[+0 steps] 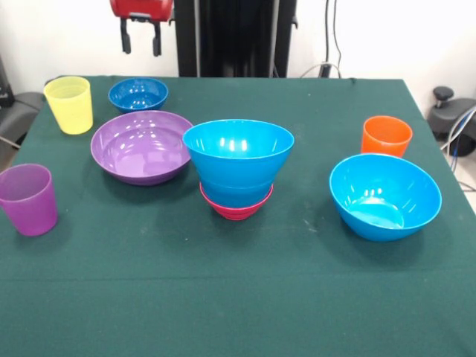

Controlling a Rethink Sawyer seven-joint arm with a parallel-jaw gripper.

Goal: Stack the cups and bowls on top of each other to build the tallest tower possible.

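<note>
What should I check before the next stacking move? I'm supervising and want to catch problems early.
1. Tower upright, blue bowls seated in the magenta bowl: ok.
2. Gripper raised clear of the table, open and empty: ok.
3. Purple bowl upright, nothing inside: ok.
4. Loose blue bowl stands upright: ok.
5. Purple cup, yellow cup, orange cup standing apart: ok.
6. Tower's stability under added load: cannot tell.

front view looks down across table (pixel 312 297).
</note>
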